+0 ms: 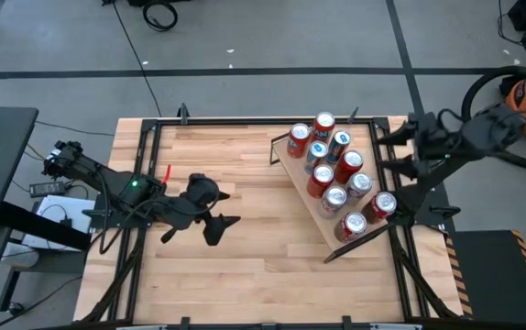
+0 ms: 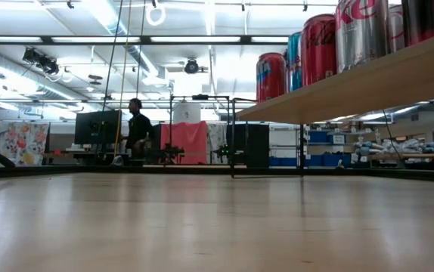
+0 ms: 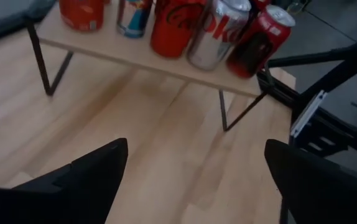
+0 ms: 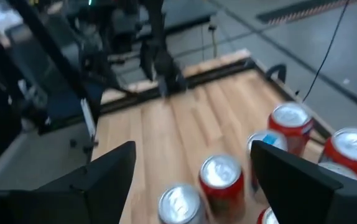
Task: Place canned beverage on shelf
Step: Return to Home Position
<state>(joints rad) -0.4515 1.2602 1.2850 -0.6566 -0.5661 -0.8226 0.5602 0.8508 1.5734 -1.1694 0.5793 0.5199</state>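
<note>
The shelf [image 1: 309, 203], a light wood board on thin black legs, stands on the table's right half and slopes. Several cans [image 1: 321, 179], red, silver and blue, stand upright on it in rows; they also show in the left wrist view [image 3: 213, 28] and the right wrist view [image 4: 222, 177]. My left gripper [image 1: 226, 209] hovers open over the table's left half, its fingers pointing at the shelf [image 3: 135, 53]. My right gripper [image 4: 191, 180] is open and raised at the table's right edge, above the cans. Neither holds anything.
Bare planked tabletop [image 1: 245, 266] lies between my left gripper and the shelf. A black metal frame [image 1: 400, 266] borders the table. In the low view the shelf's underside [image 2: 353, 83] spans the right, and a person [image 2: 137, 125] stands far off in the room.
</note>
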